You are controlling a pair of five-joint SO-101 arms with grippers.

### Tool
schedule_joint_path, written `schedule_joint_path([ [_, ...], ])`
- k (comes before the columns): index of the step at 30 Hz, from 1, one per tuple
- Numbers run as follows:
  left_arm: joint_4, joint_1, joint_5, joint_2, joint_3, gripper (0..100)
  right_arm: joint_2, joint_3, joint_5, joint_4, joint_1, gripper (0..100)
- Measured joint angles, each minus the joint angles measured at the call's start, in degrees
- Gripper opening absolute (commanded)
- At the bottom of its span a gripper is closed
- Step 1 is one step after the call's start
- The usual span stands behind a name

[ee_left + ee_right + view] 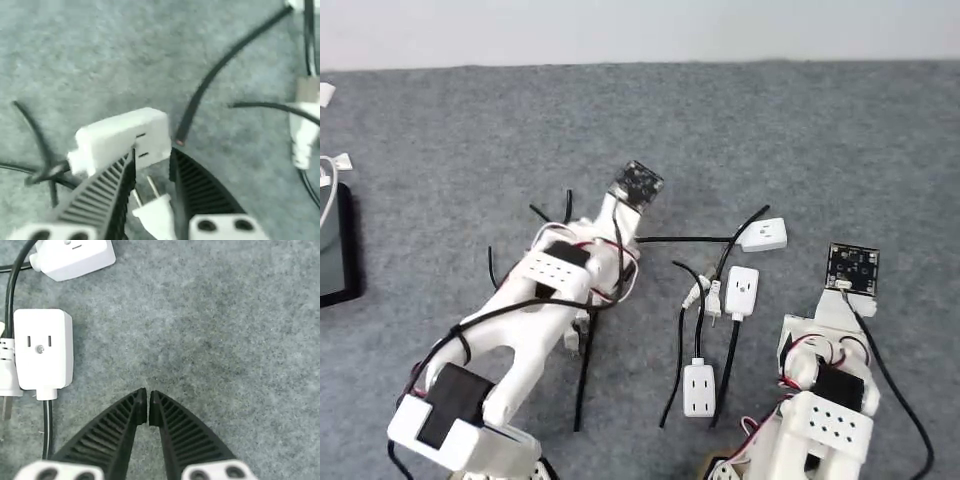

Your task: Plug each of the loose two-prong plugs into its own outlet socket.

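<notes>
My left gripper is partly open over a white two-prong plug. Its prongs point at the slotted face of a white outlet socket lying just ahead on the grey carpet, a short gap away. The left arm stretches over the table's middle. My right gripper is shut on nothing and hovers over bare carpet beside a second outlet socket. Two more sockets lie nearby, and two loose white plugs rest between them.
Black cords trail across the middle of the carpet between the sockets and under the left arm. A dark flat device with a white cable sits at the left edge. The carpet at the back is open.
</notes>
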Motion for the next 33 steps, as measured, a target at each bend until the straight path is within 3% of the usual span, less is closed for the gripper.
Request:
schedule_joint_path([
  [14,0.0,-6.9,14.0,0.0,-4.9,11,0.0,0.0,1.4,0.0,0.0,2.7],
  [18,5.5,-5.5,14.7,-1.0,-5.0,10,0.0,0.3,1.4,-1.0,0.0,2.7],
  [25,14.8,5.5,19.5,-17.9,6.9,10,0.0,1.3,1.4,-3.0,0.0,2.7],
  [30,17.5,7.2,20.7,-35.9,20.1,8,0.0,1.2,1.4,1.9,-0.2,2.7],
  [33,23.6,7.8,25.8,-43.2,21.7,7,0.0,1.2,1.4,2.6,-2.3,2.7],
])
